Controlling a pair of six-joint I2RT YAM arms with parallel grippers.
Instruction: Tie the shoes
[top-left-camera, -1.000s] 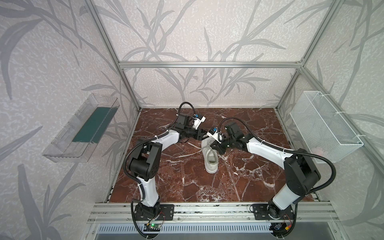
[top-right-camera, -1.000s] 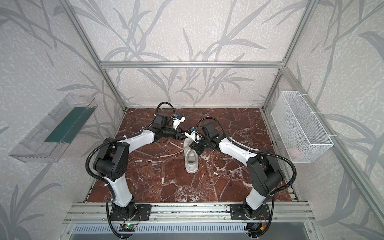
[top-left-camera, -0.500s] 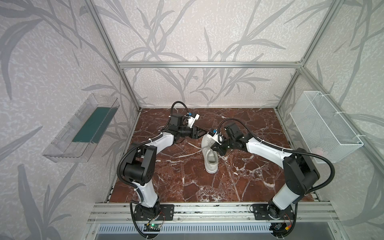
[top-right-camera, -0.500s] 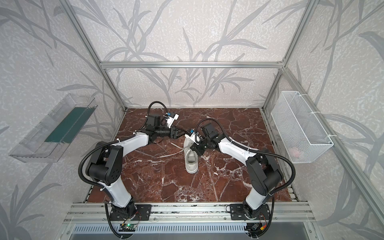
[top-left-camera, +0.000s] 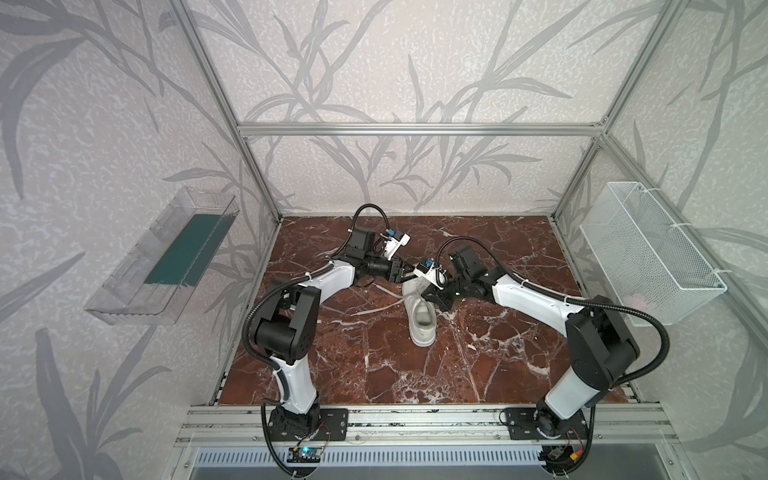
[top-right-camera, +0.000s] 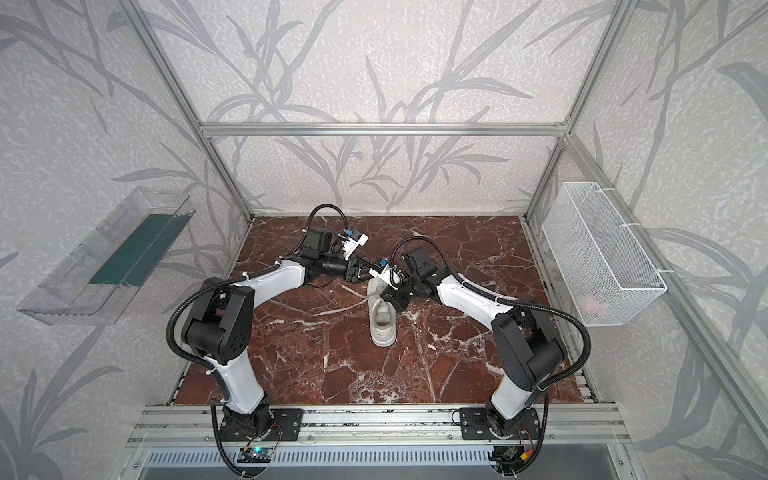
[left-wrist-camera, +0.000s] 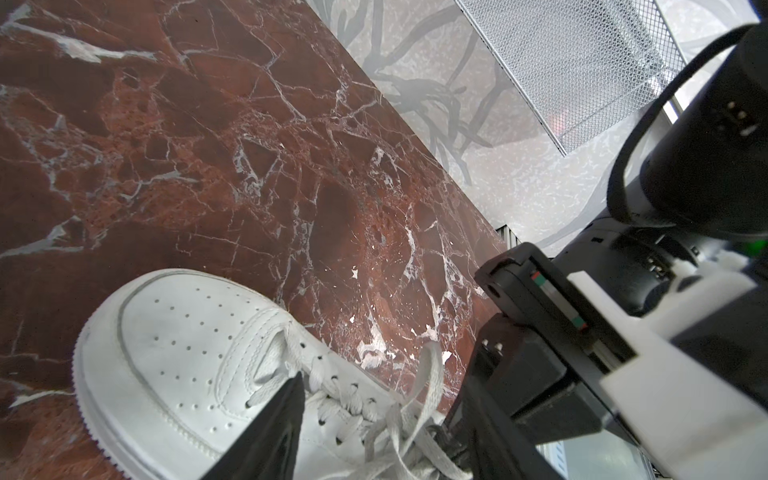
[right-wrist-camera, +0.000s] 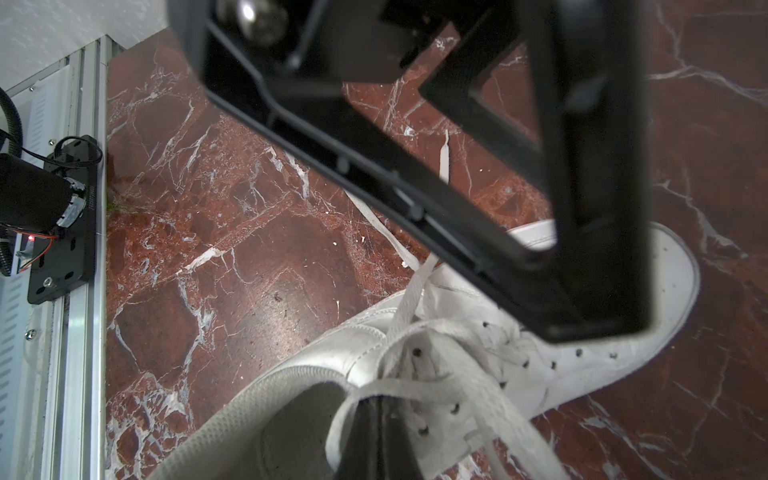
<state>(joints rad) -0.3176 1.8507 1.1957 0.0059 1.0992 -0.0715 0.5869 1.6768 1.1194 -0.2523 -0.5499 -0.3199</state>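
Observation:
A white sneaker (top-left-camera: 423, 322) (top-right-camera: 383, 324) stands on the marble floor, heel toward the front rail, with its laces loose. My left gripper (top-left-camera: 405, 272) (left-wrist-camera: 382, 440) hangs open over the laced middle of the shoe (left-wrist-camera: 166, 353); one dark finger (left-wrist-camera: 270, 432) shows over the eyelets and the tangled laces (left-wrist-camera: 399, 419) lie between the jaws. My right gripper (top-left-camera: 428, 296) (right-wrist-camera: 378, 440) is shut beside the shoe's grey opening (right-wrist-camera: 299, 419). A lace loop (right-wrist-camera: 353, 399) lies across its tips; whether it is pinched I cannot tell. Two free lace ends trail left on the floor.
A clear plastic tray (top-left-camera: 166, 257) hangs on the left wall and a white wire basket (top-left-camera: 648, 249) on the right wall. An aluminium rail (top-left-camera: 415, 419) with both arm bases runs along the front. The two grippers are close together above the shoe.
My left gripper drew back to the left, then returned to the right over the shoe, its jaws a little wider. The right arm and the shoe have not moved.

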